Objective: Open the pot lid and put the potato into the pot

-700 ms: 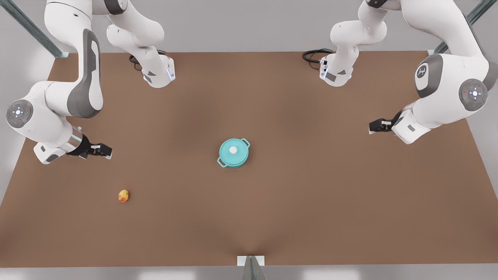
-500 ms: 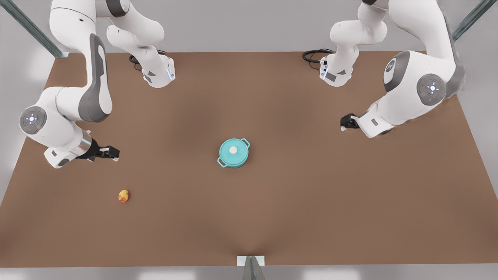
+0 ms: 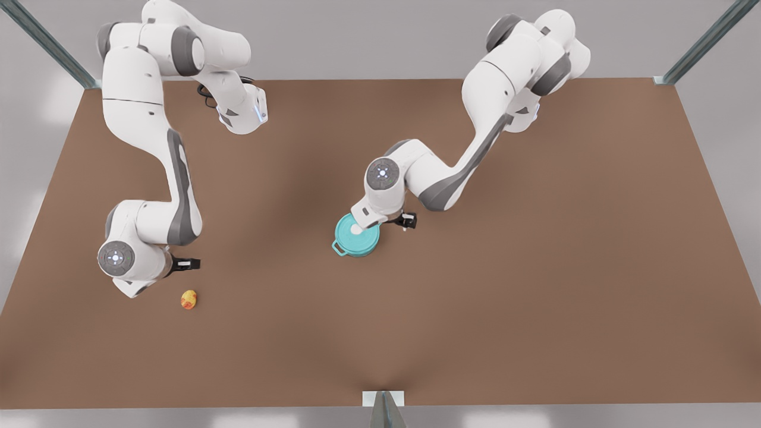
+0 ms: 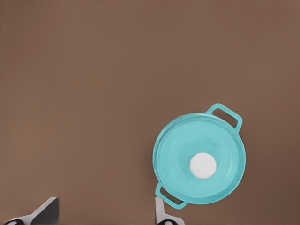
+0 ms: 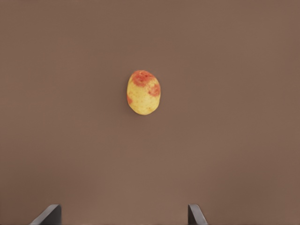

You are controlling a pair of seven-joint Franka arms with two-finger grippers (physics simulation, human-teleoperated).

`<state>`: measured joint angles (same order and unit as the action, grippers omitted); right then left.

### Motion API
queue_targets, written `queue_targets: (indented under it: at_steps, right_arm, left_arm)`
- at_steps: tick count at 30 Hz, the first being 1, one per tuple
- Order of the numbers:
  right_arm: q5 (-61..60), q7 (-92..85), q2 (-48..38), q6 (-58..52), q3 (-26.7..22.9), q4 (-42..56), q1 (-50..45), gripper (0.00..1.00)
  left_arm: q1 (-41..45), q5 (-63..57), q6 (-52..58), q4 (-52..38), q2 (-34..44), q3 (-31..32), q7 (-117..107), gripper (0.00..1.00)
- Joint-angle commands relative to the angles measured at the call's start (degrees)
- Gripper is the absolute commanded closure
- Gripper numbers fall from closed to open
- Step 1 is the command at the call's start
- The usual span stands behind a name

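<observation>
Overhead, the left hand (image 3: 406, 222) hangs just beside the pot (image 3: 356, 235), on the side toward the front view's right, its wrist overlapping the pot's far rim in that view. Its fingers (image 4: 161, 213) are spread wide and grasp nothing; in the left wrist view one fingertip lies close to a loop handle (image 4: 168, 197) of the pot, though whether they touch cannot be told. The pot lid (image 4: 199, 158) sits flat on the pot, its white knob (image 4: 203, 165) at the centre, and the second loop handle (image 4: 226, 115) sticks out on the opposite side. The right hand (image 3: 185, 263) hovers near the potato (image 3: 189, 299), on the front view's left side of the brown tabletop (image 3: 535, 267), and is likewise released, its two fingertips (image 5: 196, 214) standing well apart with bare tabletop between them. The potato (image 5: 143, 92), yellow with orange-red patches, lies alone on the tabletop, apart from the right hand and well apart from the pot.
</observation>
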<state>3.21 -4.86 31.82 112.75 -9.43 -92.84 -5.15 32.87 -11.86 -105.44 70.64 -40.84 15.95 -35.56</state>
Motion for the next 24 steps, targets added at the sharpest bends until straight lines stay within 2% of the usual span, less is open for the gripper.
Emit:
queue_targets:
  at_steps: [1,3,5,8,12,13,18,24]
  right_arm:
    - [-3.7,-9.5,1.9,9.1,0.0,0.2,1.3,0.0]
    - [-3.7,-11.2,4.7,10.9,0.0,2.6,1.5,0.0]
    - [-3.7,-11.3,7.1,11.1,0.1,5.6,1.8,0.0]
    - [-3.8,-11.3,9.0,14.0,0.2,5.6,1.8,0.0]
    - [-6.9,-12.9,11.3,16.2,0.5,5.6,1.8,0.0]
    - [-6.7,-13.1,11.7,17.8,0.6,5.6,1.9,0.0]
    - [-7.0,-15.9,12.2,26.9,0.5,4.9,2.5,0.0]
    - [-7.1,-16.8,15.1,28.7,0.5,4.9,3.0,0.0]
  left_arm:
    - [0.0,-0.6,-7.0,1.9,-0.2,0.2,-29.4,0.0]
    - [-0.8,-0.2,-18.5,13.4,4.1,0.2,-31.9,0.0]
    - [0.9,-1.0,-23.8,15.5,3.9,0.2,-40.3,0.0]
    - [2.1,-1.6,-24.3,14.8,3.2,0.2,-42.5,0.0]
    - [5.6,-4.6,-18.9,0.5,-6.3,-0.1,-45.8,0.0]
    - [6.0,-5.0,-18.8,-0.3,-7.2,-0.1,-45.9,0.0]
    - [6.0,-7.2,-18.7,0.5,-7.8,-0.5,-45.7,0.0]
    - [6.7,-7.9,-19.1,1.5,-8.6,-0.4,-46.0,0.0]
